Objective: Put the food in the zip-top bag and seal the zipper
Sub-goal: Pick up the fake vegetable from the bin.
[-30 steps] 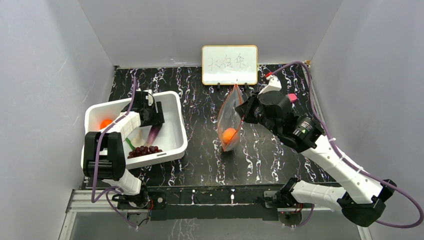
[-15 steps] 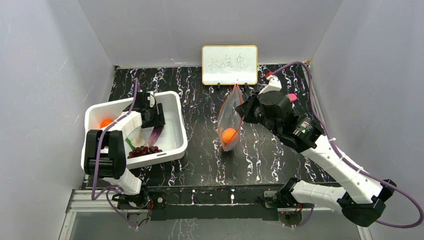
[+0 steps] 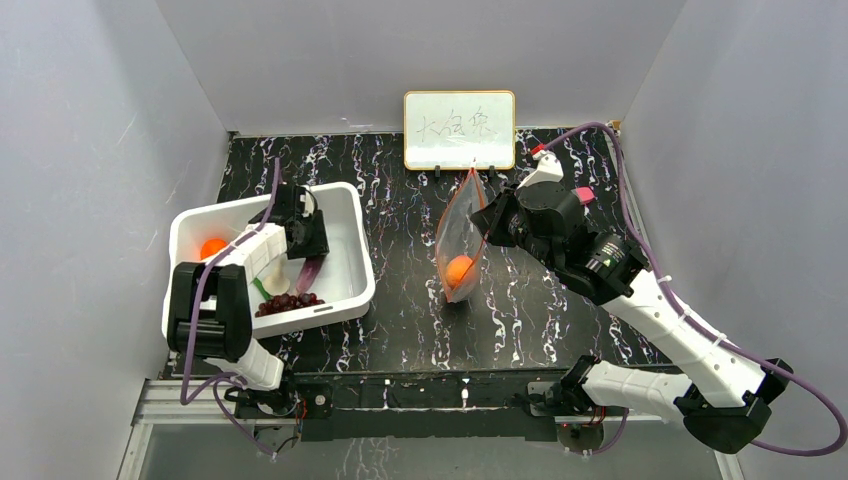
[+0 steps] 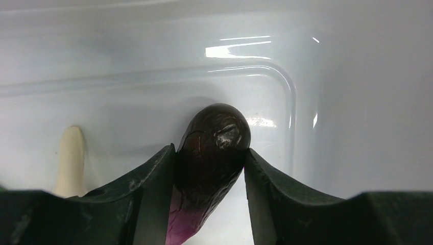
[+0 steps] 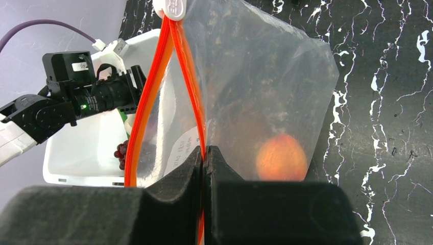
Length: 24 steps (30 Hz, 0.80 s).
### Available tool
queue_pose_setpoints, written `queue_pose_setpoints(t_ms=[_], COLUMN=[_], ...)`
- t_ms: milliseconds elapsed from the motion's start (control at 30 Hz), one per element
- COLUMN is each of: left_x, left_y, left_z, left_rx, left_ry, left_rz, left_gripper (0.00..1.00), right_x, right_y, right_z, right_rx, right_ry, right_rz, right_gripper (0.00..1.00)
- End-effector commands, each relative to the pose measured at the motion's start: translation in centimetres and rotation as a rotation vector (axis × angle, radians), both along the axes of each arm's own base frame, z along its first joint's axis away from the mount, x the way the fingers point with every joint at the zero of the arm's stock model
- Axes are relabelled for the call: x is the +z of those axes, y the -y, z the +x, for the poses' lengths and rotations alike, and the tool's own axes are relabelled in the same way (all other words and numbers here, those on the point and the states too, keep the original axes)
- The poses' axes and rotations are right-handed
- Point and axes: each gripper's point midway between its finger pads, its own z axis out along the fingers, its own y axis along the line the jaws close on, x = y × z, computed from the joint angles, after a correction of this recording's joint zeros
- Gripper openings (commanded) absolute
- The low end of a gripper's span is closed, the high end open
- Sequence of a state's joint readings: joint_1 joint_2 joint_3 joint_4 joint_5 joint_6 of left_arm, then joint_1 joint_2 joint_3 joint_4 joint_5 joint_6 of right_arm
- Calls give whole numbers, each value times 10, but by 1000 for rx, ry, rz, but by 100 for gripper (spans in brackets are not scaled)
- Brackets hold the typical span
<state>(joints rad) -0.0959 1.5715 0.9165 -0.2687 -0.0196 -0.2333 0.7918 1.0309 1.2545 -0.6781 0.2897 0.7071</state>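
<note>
A clear zip-top bag [image 3: 458, 235] hangs upright at mid-table, its mouth open, with one orange fruit [image 3: 459, 270] inside. My right gripper [image 3: 490, 222] is shut on the red-orange zipper strip [image 5: 196, 102] at the bag's [image 5: 265, 92] mouth. The fruit [image 5: 281, 157] shows through the plastic. My left gripper [image 3: 303, 248] is down inside the white bin [image 3: 345, 215]. Its jaws [image 4: 209, 150] are shut on the dark purple eggplant [image 4: 212, 148], touching both sides. A whitish piece [image 4: 69, 158] lies to its left. The bin also holds an orange fruit [image 3: 211, 247], a grape bunch [image 3: 288, 301] and a green bit [image 3: 258, 287].
A small whiteboard [image 3: 459, 130] stands at the back of the black marbled table [image 3: 400, 300]. Grey walls close in on the left, right and back. The bin sits at the table's left edge.
My left gripper has shifted slightly inside the bin over the eggplant. The right arm and the bag have not moved.
</note>
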Motion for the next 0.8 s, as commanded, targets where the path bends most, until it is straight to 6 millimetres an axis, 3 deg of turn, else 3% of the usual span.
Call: queue_pose_setpoints(t_ms=[0,300,467,767], left_x=[31,64,100,174], left_y=[-4,0,10,48], left_z=[1,-7,-13,-27], left_rx=[47,76,58,-53], left_ry=[63,115,186,306], left_rz=[8,-33,-103,-317], left_gripper=[30,27,27,27], right_x=[26,11,2,-24], right_y=[0,-4,-7,-21], right_z=[3,4,6,14], right_rx=[-9,-3,-2,36], right_ry=[70,36,16,-31], right_rz=[48,28,18,-56], right_gripper=[0,0,0,0])
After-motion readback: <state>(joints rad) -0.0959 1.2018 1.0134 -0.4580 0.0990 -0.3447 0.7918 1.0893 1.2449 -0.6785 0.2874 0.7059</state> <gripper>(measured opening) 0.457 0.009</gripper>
